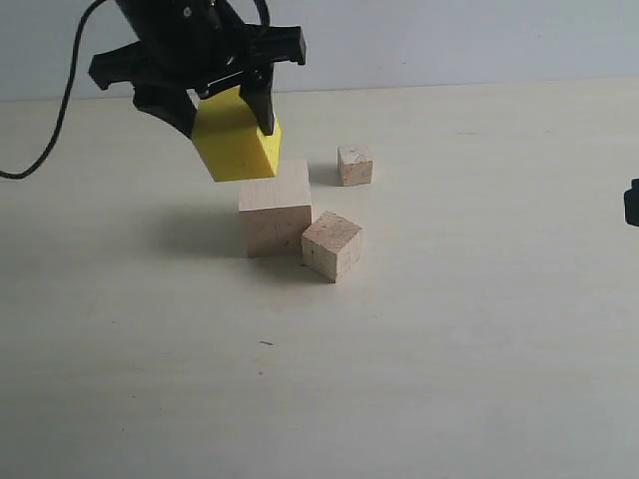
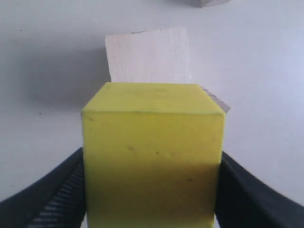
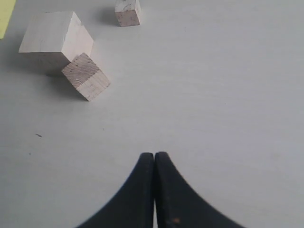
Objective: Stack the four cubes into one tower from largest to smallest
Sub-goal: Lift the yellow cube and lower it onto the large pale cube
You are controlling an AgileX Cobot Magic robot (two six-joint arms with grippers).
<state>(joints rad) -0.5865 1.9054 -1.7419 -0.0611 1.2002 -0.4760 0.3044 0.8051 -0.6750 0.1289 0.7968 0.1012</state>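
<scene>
My left gripper [image 1: 228, 112] is shut on the yellow cube [image 1: 236, 138], which hangs tilted in the air just above and left of the large pale wood cube [image 1: 275, 210]. In the left wrist view the yellow cube [image 2: 152, 156] fills the space between the black fingers [image 2: 42, 199], with the large cube [image 2: 148, 54] beyond it. The medium wood cube [image 1: 331, 244] sits turned at the large cube's front right corner. Farther back lies the small wood cube [image 1: 354, 165]. My right gripper [image 3: 154, 156] is shut and empty, well away from the large cube [image 3: 53, 35], medium cube [image 3: 85, 76] and small cube [image 3: 128, 12].
All of this sits on a pale tabletop [image 1: 449, 349]. A black cable [image 1: 50, 130] hangs at the far left. A dark piece of the right arm [image 1: 632, 203] shows at the right edge of the exterior view.
</scene>
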